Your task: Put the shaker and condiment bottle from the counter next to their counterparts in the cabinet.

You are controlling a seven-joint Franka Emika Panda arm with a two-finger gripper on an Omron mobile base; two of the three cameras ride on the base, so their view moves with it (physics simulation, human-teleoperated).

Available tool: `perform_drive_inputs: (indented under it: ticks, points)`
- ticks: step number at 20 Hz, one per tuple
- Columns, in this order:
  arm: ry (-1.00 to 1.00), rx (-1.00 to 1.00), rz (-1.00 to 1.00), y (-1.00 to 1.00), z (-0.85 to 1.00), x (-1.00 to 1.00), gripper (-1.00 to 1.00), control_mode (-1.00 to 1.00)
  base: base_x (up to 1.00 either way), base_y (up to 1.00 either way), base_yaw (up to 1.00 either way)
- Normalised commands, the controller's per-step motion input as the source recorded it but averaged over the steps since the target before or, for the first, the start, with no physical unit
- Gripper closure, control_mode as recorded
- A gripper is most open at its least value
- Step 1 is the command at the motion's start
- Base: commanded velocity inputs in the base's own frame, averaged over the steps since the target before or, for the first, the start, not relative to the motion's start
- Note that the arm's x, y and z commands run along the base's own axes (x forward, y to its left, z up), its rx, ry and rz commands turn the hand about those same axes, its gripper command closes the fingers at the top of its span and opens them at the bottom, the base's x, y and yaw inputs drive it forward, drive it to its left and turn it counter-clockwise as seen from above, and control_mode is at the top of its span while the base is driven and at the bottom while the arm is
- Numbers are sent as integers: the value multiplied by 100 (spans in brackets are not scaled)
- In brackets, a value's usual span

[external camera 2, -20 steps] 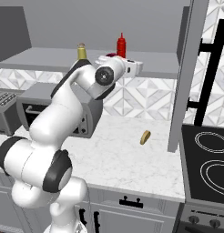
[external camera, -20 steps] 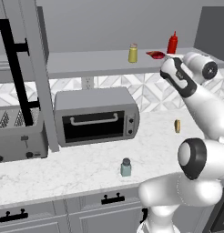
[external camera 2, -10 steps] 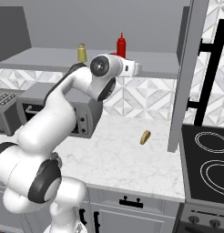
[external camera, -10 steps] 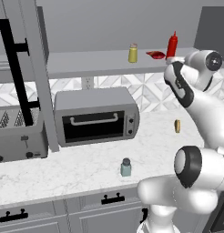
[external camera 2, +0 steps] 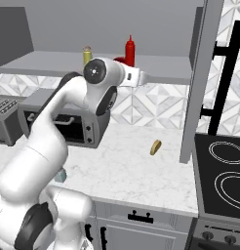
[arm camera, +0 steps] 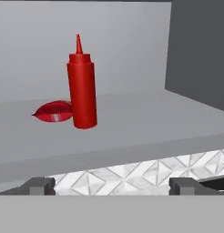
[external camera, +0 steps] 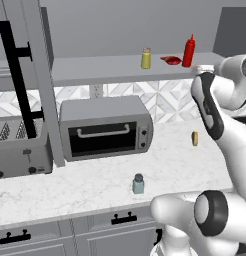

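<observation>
A white diamond-patterned tile backsplash (external camera: 160, 97) runs behind the worktop, with a silver toaster oven (external camera: 105, 127) and a toaster (external camera: 17, 150) against it and a black stovetop (external camera 2: 222, 178) at the far end.

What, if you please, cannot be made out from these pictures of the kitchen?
- Pale blue-grey shaker: right base view, mostly hidden behind the white arm.
- Small tan object on the marbled counter: too small in both base views to identify.
- Flat red condiment thing: hand view, its right end hidden behind the slim red squeeze bottle.
- Silver toaster: left base view, cut off by the left edge.
</observation>
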Motion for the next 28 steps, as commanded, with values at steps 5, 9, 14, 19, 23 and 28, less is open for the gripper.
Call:
perform_drive_inputs:
  ticks: [5, 9, 14, 19, 23, 28]
  points:
    - [2, 0, 0, 0, 0, -73, -100, -100, 0, 0, 0]
    - [0, 0, 0, 11, 0, -70, -100, -100, 0, 0, 0]
    - [0, 0, 0, 39, 0, -64, -100, -100, 0, 0, 0]
    - [1, 0, 3, 50, -4, -61, -100, -100, 0, 0, 0]
    - [0, 0, 12, 35, -29, -72, -100, -100, 0, 0, 0]
    - [0, -2, 22, 26, -62, -58, -100, -100, 0, 0, 0]
